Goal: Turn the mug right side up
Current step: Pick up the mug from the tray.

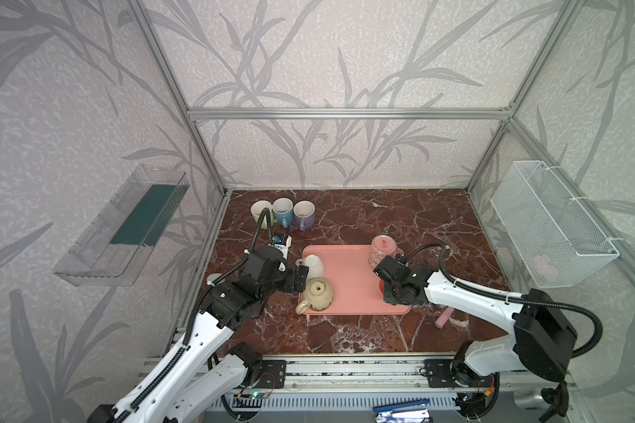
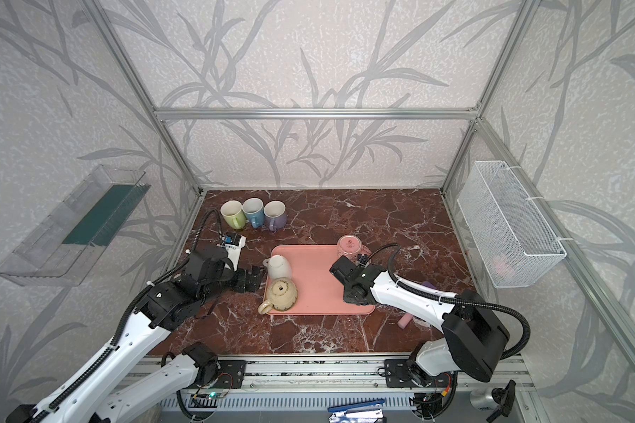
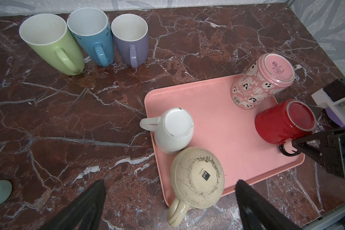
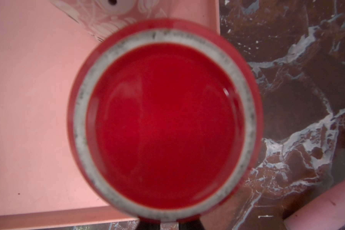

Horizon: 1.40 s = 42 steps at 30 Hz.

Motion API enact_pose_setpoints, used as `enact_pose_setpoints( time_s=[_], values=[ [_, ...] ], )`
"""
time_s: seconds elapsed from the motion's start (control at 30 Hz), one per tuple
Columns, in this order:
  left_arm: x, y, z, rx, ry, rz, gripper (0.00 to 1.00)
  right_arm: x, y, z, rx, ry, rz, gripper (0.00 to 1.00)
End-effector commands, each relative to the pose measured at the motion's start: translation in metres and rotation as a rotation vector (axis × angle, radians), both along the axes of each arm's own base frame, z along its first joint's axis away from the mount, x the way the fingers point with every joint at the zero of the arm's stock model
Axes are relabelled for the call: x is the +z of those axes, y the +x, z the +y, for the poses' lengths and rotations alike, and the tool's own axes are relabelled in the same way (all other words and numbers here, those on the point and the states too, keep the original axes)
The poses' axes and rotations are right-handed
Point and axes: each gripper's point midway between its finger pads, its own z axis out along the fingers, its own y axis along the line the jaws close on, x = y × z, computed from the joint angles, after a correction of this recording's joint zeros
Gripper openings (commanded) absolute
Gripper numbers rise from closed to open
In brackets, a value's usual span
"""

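Note:
A red mug [image 3: 283, 123] stands base-up on the near right corner of the pink tray [image 3: 217, 111]. Its red base with a grey ring fills the right wrist view [image 4: 163, 119]. My right gripper [image 3: 292, 146] is shut on the red mug's dark handle, and its fingers [image 4: 189, 225] show just below the mug. In a top view the right arm hides most of the red mug [image 1: 381, 286]. My left gripper [image 3: 170, 182] hangs open at the tray's left edge above a cream mug [image 3: 197, 177], holding nothing.
Also base-up on the tray are the cream mug [image 1: 318, 295], a white mug [image 1: 314, 264] and a pink ghost-print mug [image 1: 384, 251]. Green [image 1: 261, 214], blue [image 1: 283, 212] and purple [image 1: 304, 215] mugs stand upright at the back left. A pink cylinder [image 1: 443, 319] lies right of the tray.

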Motion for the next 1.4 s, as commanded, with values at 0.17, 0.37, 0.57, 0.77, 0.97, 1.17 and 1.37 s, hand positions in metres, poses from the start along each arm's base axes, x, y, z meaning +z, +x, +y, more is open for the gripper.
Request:
enact_pose_setpoints(
  time_s=[0.17,0.37,0.57,0.77,0.97,1.17,1.37],
  values=[
    [-0.008,-0.005,0.003,-0.003,0.029,0.02,0.99,0.002,0.004,0.002,0.026,-0.025,-0.002,0.18],
    [-0.008,-0.004,0.003,-0.003,0.029,0.02,0.99,0.001,0.004,-0.001,0.022,-0.038,0.0,0.21],
    [-0.009,-0.003,0.003,-0.003,0.035,0.021,0.99,0.003,0.004,-0.001,0.023,-0.045,0.005,0.03],
    [-0.011,-0.002,0.002,-0.004,0.034,0.033,0.99,0.006,0.003,-0.004,0.03,-0.042,-0.005,0.0],
    [-0.013,-0.001,0.0,-0.003,0.033,0.043,0.99,0.012,0.002,-0.003,0.065,-0.026,-0.022,0.0],
    [-0.013,0.0,-0.003,0.004,0.01,0.048,0.99,0.024,0.0,0.001,0.115,0.026,-0.06,0.0],
    [-0.014,0.002,-0.008,0.006,-0.021,0.064,0.99,0.036,-0.007,0.009,0.189,0.12,-0.101,0.0]
  ],
)
